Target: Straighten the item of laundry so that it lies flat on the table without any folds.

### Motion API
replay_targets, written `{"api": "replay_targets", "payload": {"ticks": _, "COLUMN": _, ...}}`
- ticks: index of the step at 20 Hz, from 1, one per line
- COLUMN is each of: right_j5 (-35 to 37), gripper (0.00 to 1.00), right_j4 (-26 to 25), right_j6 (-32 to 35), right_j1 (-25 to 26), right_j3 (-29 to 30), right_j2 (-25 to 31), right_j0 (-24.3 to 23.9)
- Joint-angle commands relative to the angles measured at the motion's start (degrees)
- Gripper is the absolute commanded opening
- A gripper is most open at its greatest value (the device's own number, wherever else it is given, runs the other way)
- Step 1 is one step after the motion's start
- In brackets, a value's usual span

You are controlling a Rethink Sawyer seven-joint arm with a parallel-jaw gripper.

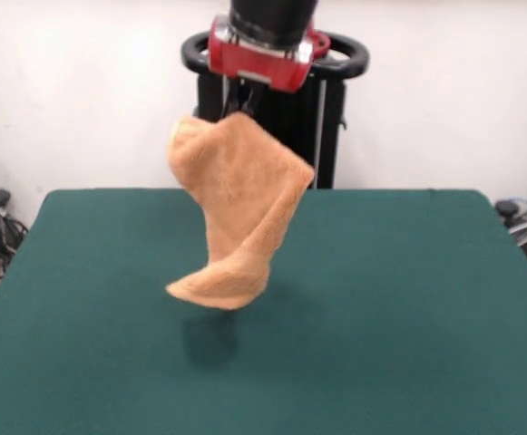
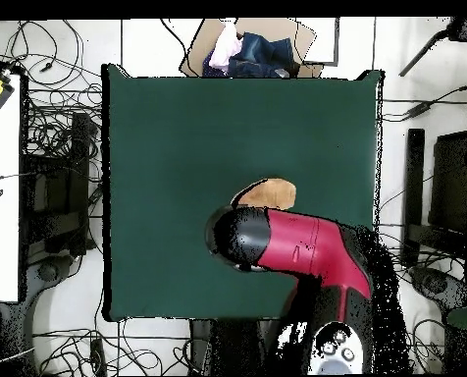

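A: Jaws (image 1: 241, 107) are seen clenched on the top edge of the orange towel (image 1: 236, 213), which is hung clear of the green counter (image 1: 408, 299), twisted, its bottom curled up above a shadow.

B: From overhead only a sliver of towel (image 2: 267, 192) is left showing; the rest is hidden under the red and black arm (image 2: 296, 245).

A: Around it, cables (image 2: 56, 147) are tangled on the floor on both sides, and a cardboard box (image 2: 247, 49) with clothes is parked at the counter's far edge. Black pedestal (image 1: 281, 118) is seen behind the towel.
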Motion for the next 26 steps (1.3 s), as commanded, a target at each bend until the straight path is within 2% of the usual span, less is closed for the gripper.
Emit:
{"api": "replay_targets", "payload": {"ticks": 1, "right_j5": 8.2, "gripper": 0.00, "right_j4": -1.5, "right_j6": -2.8, "right_j1": -5.6, "right_j3": 3.1, "right_j2": 3.4, "right_j0": -0.3}}
{"api": "replay_targets", "payload": {"ticks": 6, "right_j5": 11.6, "gripper": 0.00, "right_j4": -1.8, "right_j6": -3.1, "right_j1": -7.6, "right_j3": 2.4, "right_j2": 3.6, "right_j0": -0.1}}
{"api": "replay_targets", "payload": {"ticks": 7, "right_j5": 11.2, "gripper": 0.00, "right_j4": -1.3, "right_j6": -3.0, "right_j1": -8.1, "right_j3": 2.7, "right_j2": 3.9, "right_j0": -0.4}}
{"api": "replay_targets", "payload": {"ticks": 9, "right_j5": 5.8, "gripper": 0.00, "right_j4": 1.0, "right_j6": -2.8, "right_j1": -9.7, "right_j3": 4.4, "right_j2": 5.3, "right_j0": -1.8}}
{"api": "replay_targets", "payload": {"ticks": 10, "right_j5": 13.6, "gripper": 0.00, "right_j4": -3.4, "right_j6": -3.7, "right_j1": -8.1, "right_j3": 1.4, "right_j2": 3.5, "right_j0": -0.1}}
{"api": "replay_targets", "payload": {"ticks": 11, "right_j5": 10.4, "gripper": 0.00, "right_j4": -2.9, "right_j6": -1.6, "right_j1": -7.7, "right_j3": 1.5, "right_j2": 3.5, "right_j0": -0.3}}
{"api": "replay_targets", "payload": {"ticks": 12, "right_j5": 4.3, "gripper": 0.00, "right_j4": 0.3, "right_j6": -0.2, "right_j1": -8.3, "right_j3": 3.3, "right_j2": 5.0, "right_j0": -1.8}}
{"api": "replay_targets", "payload": {"ticks": 13, "right_j5": 4.1, "gripper": 0.00, "right_j4": 1.0, "right_j6": -0.7, "right_j1": -8.6, "right_j3": 3.6, "right_j2": 5.5, "right_j0": -2.3}}
{"api": "replay_targets", "payload": {"ticks": 15, "right_j5": 11.7, "gripper": 0.00, "right_j4": -3.8, "right_j6": -3.5, "right_j1": -7.4, "right_j3": 1.5, "right_j2": 4.2, "right_j0": -1.0}}
{"api": "replay_targets", "payload": {"ticks": 16, "right_j5": 4.9, "gripper": 0.00, "right_j4": -1.3, "right_j6": -1.9, "right_j1": -8.5, "right_j3": 3.4, "right_j2": 5.1, "right_j0": -2.0}}
{"api": "replay_targets", "payload": {"ticks": 17, "right_j5": -5.2, "gripper": 0.00, "right_j4": 2.2, "right_j6": 0.1, "right_j1": -9.9, "right_j3": 6.2, "right_j2": 6.8, "right_j0": -3.7}}
{"api": "replay_targets", "payload": {"ticks": 18, "right_j5": -6.9, "gripper": 0.00, "right_j4": 1.3, "right_j6": -0.6, "right_j1": -10.4, "right_j3": 6.4, "right_j2": 7.0, "right_j0": -3.8}}
{"api": "replay_targets", "payload": {"ticks": 19, "right_j5": 11.3, "gripper": 0.00, "right_j4": -7.3, "right_j6": -6.4, "right_j1": -8.0, "right_j3": 0.8, "right_j2": 4.3, "right_j0": -0.7}}
{"api": "replay_targets", "payload": {"ticks": 20, "right_j5": 5.0, "gripper": 0.00, "right_j4": -5.4, "right_j6": -2.8, "right_j1": -7.8, "right_j3": 2.3, "right_j2": 4.5, "right_j0": -1.3}}
{"api": "replay_targets", "payload": {"ticks": 21, "right_j5": -6.6, "gripper": 0.00, "right_j4": -1.4, "right_j6": -0.1, "right_j1": -9.0, "right_j3": 6.0, "right_j2": 6.5, "right_j0": -3.5}}
{"api": "replay_targets", "payload": {"ticks": 23, "right_j5": -0.6, "gripper": 0.00, "right_j4": -4.3, "right_j6": -7.9, "right_j1": -9.5, "right_j3": 6.1, "right_j2": 7.3, "right_j0": -4.3}}
{"api": "replay_targets", "payload": {"ticks": 26, "right_j5": 0.0, "gripper": 0.00, "right_j4": -5.8, "right_j6": -19.3, "right_j1": -11.3, "right_j3": 9.2, "right_j2": 11.2, "right_j0": -7.7}}
